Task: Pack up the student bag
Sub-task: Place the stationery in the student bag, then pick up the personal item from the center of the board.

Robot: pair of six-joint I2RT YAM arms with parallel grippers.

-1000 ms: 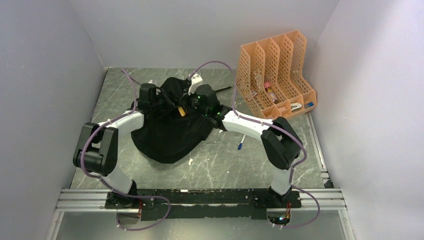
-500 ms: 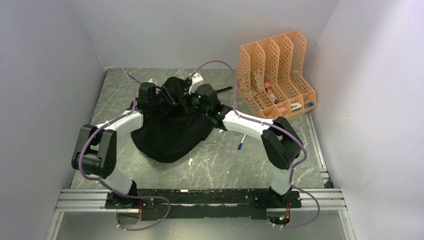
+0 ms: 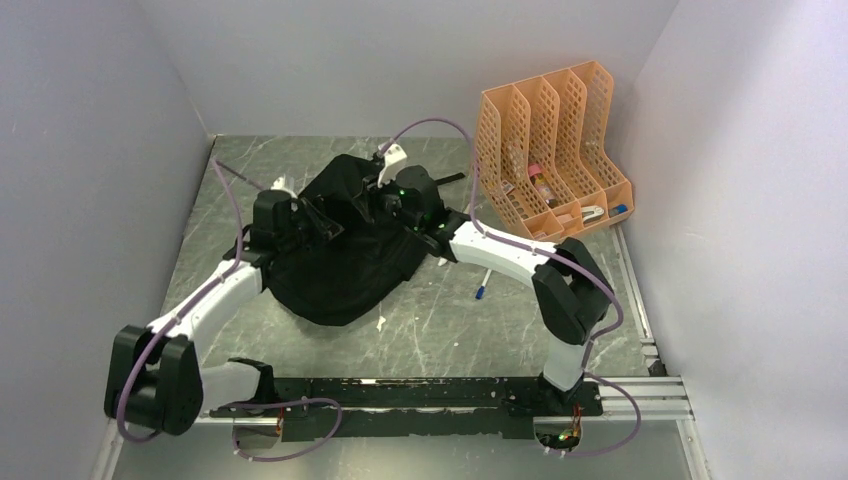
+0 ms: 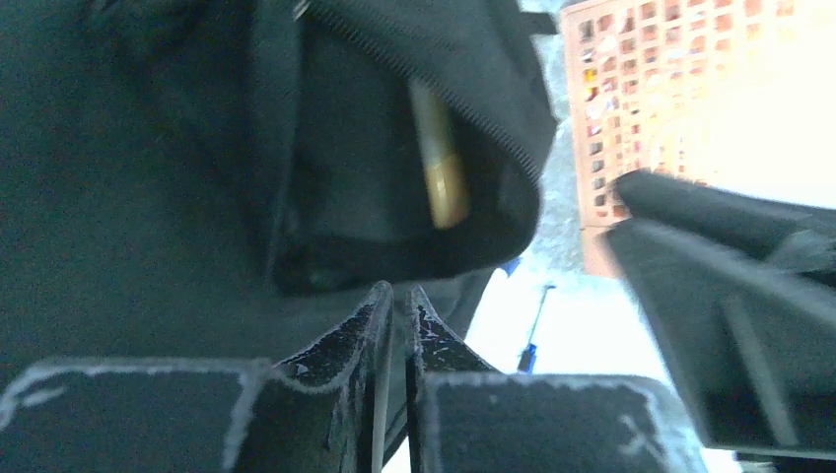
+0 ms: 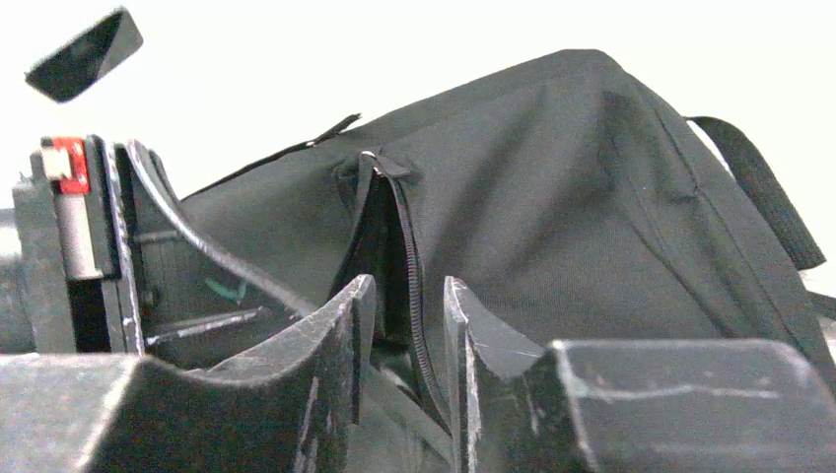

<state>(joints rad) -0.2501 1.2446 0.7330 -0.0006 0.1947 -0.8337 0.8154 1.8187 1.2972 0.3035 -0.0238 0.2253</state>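
The student bag is a floppy black backpack in the middle of the table, its far end lifted into a peak. Its zipper opening gapes in the left wrist view, with a yellowish pen-like stick inside. My left gripper is shut and empty just outside the opening. My right gripper is at the bag's far right side. Its jaws stand partly open around the zipper edge of the bag.
An orange mesh file organiser with small items stands at the back right and also shows in the left wrist view. A blue-tipped pen lies on the table right of the bag. A white scrap lies near its front.
My left arm has pulled back toward the near left and its gripper is just outside the bag opening. The yellow stick seen between the grippers earlier is now inside the bag. The right arm stays.
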